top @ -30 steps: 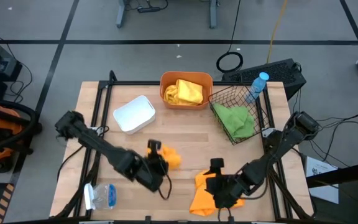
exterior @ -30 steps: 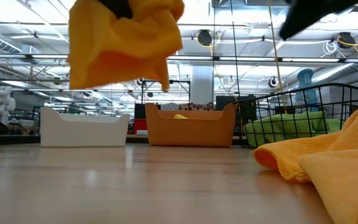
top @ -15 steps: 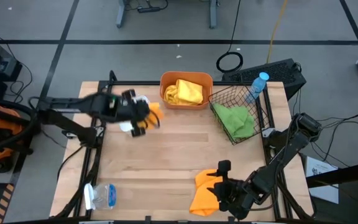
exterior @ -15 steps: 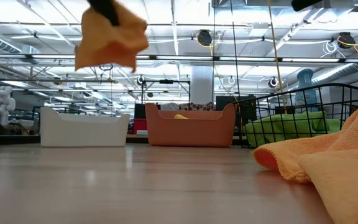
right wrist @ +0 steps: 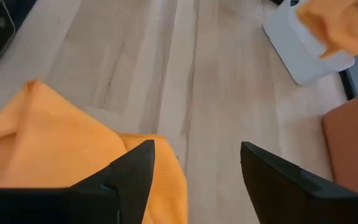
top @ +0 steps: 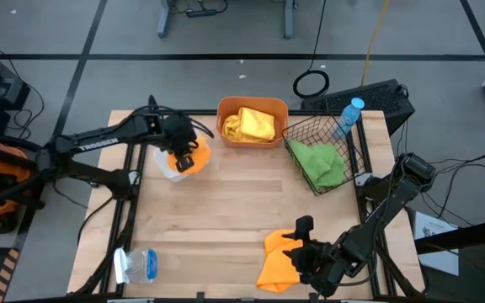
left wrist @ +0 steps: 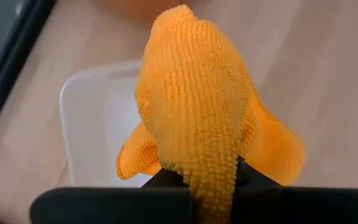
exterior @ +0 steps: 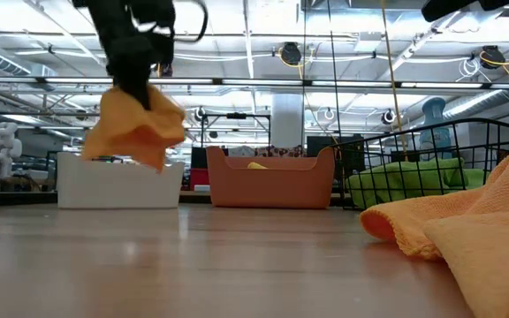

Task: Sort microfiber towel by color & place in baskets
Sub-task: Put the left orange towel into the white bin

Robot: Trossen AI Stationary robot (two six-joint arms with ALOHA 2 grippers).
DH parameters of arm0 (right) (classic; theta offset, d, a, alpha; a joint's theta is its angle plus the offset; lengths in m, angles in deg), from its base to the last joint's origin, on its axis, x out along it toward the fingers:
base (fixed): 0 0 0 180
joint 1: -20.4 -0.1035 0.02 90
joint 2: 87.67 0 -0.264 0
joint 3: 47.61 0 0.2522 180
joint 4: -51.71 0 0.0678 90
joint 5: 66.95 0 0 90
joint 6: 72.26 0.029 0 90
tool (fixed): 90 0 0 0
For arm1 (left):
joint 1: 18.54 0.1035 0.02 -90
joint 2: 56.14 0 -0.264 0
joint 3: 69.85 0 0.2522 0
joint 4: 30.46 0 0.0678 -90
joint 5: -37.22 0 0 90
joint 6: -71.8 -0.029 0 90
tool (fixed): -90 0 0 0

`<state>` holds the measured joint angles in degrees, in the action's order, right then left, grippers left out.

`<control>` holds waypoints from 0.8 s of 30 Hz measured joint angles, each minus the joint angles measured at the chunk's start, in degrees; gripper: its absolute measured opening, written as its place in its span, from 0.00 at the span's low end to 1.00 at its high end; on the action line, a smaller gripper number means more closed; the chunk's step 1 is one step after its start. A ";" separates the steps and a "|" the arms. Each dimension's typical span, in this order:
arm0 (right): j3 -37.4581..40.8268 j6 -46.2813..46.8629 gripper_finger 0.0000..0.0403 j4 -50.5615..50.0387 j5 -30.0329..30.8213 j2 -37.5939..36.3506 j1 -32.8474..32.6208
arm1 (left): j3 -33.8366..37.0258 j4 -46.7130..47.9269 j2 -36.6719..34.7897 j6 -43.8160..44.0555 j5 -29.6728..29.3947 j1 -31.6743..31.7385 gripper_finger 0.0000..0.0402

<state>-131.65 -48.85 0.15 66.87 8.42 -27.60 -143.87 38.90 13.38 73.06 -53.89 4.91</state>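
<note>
Now the left gripper [top: 181, 151] is pinching an orange towel [top: 187, 160] above the white tray [top: 168, 168]; the right gripper [right wrist: 194, 171] is hovering spread beside another towel [right wrist: 61, 152].

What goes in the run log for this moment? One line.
left gripper: shut on orange towel, over white tray | right gripper: open, above second orange towel

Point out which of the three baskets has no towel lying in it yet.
The white tray. The orange tub holds a yellow towel, the wire basket a green towel.
</note>
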 joint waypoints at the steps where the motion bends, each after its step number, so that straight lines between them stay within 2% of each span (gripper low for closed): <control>1: 0.00 -0.71 0.56 -0.12 0.35 0.00 0.10 | 1.17 -0.37 0.02 -0.20 -0.02 0.95 0.03; 11: 0.00 -5.04 0.49 -2.07 9.24 0.00 0.65 | 10.75 -8.71 2.12 -0.35 0.02 5.59 0.04; 16: 0.00 -6.33 0.47 -2.75 10.18 0.00 2.00 | 12.84 -10.29 5.61 -0.55 0.33 6.29 0.05; 19: 0.00 -6.38 0.46 -3.41 10.13 0.00 3.04 | 12.93 -10.78 7.45 -0.52 -0.24 6.54 0.11; 24: 0.00 -6.34 0.45 -4.40 9.93 0.00 4.52 | 12.95 -12.00 8.04 -0.29 -2.35 6.55 0.26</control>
<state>-131.65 -55.19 -4.25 76.80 8.42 -23.08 -130.92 26.90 21.42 72.77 -56.24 11.46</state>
